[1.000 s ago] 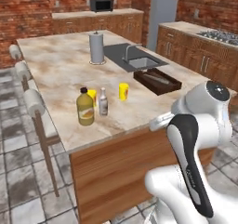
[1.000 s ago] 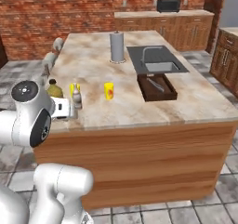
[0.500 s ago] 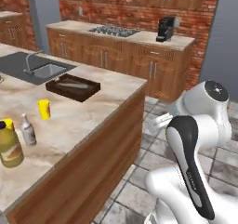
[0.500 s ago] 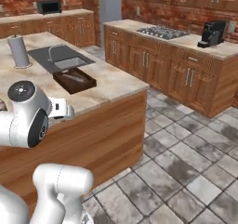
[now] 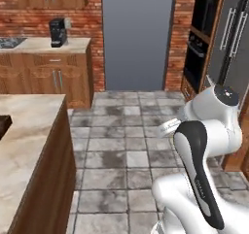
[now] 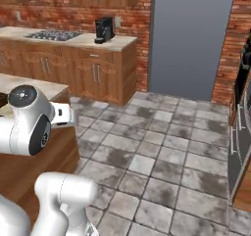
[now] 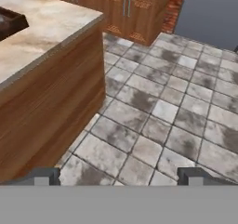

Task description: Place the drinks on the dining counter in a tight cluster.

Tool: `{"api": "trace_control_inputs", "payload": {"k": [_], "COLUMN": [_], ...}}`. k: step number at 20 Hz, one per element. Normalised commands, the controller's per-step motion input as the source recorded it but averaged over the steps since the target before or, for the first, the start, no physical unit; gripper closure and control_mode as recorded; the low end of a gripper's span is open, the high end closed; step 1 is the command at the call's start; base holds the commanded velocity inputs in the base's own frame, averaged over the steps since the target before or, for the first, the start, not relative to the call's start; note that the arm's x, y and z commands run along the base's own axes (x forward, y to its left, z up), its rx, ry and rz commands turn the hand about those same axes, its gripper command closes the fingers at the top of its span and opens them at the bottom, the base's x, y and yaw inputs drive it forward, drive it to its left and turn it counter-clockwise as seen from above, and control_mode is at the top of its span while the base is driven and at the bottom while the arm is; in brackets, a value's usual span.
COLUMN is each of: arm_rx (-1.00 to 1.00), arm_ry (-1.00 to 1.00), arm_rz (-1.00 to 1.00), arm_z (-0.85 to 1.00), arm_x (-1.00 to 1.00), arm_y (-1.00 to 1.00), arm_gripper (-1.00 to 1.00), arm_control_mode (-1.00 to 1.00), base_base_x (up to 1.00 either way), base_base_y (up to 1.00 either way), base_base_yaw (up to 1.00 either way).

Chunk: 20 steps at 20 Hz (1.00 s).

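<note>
Left base view: the dining surface (image 5: 26,131) sits at the left edge, marbled top over a wood side, a dark corner of something on it at far left. Tiled floor (image 5: 131,155) ahead, coffee machine (image 5: 58,32) on the far wall counter, wall oven (image 5: 199,48) far right. I can't point to any of the drinks here, so their place can't be told.

Right base view: a corner of the dining surface shows behind the arm at left. Cooktop (image 6: 51,35) and coffee machine on the far counter, grey doorway (image 6: 191,39) beyond.

Hand view: end effector (image 7: 118,177) has its fingertips (image 7: 44,176) spread wide with nothing between them, aimed at floor beside the surface's wood side.

Judgement: base is in transit or turning, no grasp in hand. Next move needs the base facing the surface with the bottles in reach, then a pick.
</note>
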Motion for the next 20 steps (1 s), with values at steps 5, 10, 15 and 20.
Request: {"api": "trace_control_inputs", "payload": {"k": [5, 10, 15, 20], "arm_rx": [0.0, 0.0, 0.0, 0.0], "arm_ry": [0.0, 0.0, 0.0, 0.0], "arm_rz": [0.0, 0.0, 0.0, 0.0], "arm_z": [0.0, 0.0, 0.0, 0.0], "arm_x": [0.0, 0.0, 0.0, 0.0], "arm_y": [0.0, 0.0, 0.0, 0.0], "arm_gripper": [-1.0, -1.0, -1.0, -1.0], "arm_control_mode": [1.0, 1.0, 1.0, 1.0], "base_base_x": [0.01, 0.0, 0.09, 0.85], "base_base_y": [-0.08, 0.0, 0.08, 0.51], "base_base_yaw": [-0.89, -0.93, -0.92, -0.38]}}
